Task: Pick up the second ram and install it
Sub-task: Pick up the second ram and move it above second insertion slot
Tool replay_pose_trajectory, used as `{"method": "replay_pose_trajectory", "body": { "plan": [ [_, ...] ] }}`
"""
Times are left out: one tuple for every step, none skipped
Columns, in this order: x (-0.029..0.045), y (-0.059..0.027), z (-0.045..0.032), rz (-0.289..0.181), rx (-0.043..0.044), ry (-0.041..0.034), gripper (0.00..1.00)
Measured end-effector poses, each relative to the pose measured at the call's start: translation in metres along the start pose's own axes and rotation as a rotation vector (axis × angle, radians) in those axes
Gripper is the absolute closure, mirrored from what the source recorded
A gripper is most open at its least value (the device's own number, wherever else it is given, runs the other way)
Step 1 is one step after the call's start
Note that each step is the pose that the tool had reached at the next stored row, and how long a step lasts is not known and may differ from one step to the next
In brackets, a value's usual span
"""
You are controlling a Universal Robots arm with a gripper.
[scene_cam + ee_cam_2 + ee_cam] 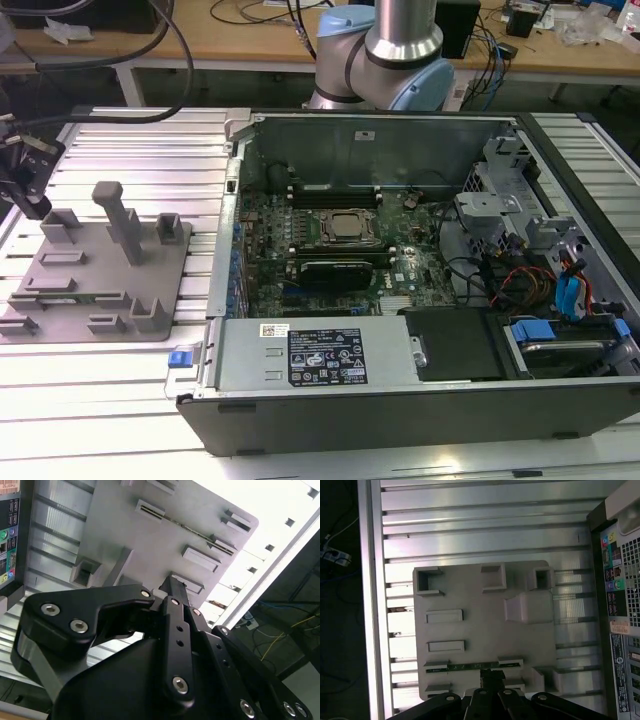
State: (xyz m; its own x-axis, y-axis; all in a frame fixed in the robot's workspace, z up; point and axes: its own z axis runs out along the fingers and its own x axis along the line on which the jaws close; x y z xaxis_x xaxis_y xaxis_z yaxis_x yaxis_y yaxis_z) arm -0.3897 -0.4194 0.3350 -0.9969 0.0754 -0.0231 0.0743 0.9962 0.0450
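The second ram (470, 667) is a thin green stick lying on edge between two small holders on the grey fixture plate (470, 595). In the exterior view the second ram (78, 297) sits near the plate's front edge, at the exterior view's left, outside the computer case (400, 390). My black gripper (492, 676) hangs well above the plate, over the middle of the stick without touching it. Its fingers look shut, with nothing between them. The gripper (35, 205) stands at the far left edge in the exterior view. In the second wrist view the gripper (172, 586) points at the plate, the ram (190, 528) beyond it.
The open case holds the motherboard with the silver processor (345, 227) and memory slots (335, 192) behind it. Tall posts and blocks (120, 215) rise from the fixture plate. Ribbed aluminium table (470, 535) surrounds the plate. The arm's base (385, 60) stands behind the case.
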Motion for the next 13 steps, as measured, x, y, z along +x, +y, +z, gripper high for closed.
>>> {"method": "replay_pose_trajectory", "body": {
  "plan": [
    [0.0000,0.0000,0.0000,0.000,0.0000,0.0000,0.92],
    [0.0000,0.0000,0.0000,0.000,0.0000,0.0000,0.92],
    [0.0000,0.0000,0.0000,0.000,0.0000,0.0000,0.92],
    [0.0000,0.0000,0.0001,-0.002,0.0000,0.0001,0.92],
    [0.0000,0.0000,0.0001,-0.007,-0.0001,0.0003,0.92],
    [0.0000,0.0000,0.0003,-0.062,-0.0015,0.0028,0.92],
    [0.0000,0.0000,0.0005,-0.090,-0.0021,0.0040,0.92],
    [0.0000,0.0000,0.0006,-0.108,-0.0025,0.0049,0.92],
    [0.0000,0.0000,0.0007,-0.126,-0.0029,0.0057,0.92],
    [0.0000,0.0000,0.0011,-0.169,-0.0040,0.0075,0.92],
    [0.0000,-0.0001,0.0013,-0.199,-0.0046,0.0089,0.92],
    [0.0000,-0.0001,0.0018,-0.250,-0.0058,0.0113,0.92],
    [0.0000,-0.0001,0.0021,-0.294,-0.0068,0.0133,0.92]
  ]
}}
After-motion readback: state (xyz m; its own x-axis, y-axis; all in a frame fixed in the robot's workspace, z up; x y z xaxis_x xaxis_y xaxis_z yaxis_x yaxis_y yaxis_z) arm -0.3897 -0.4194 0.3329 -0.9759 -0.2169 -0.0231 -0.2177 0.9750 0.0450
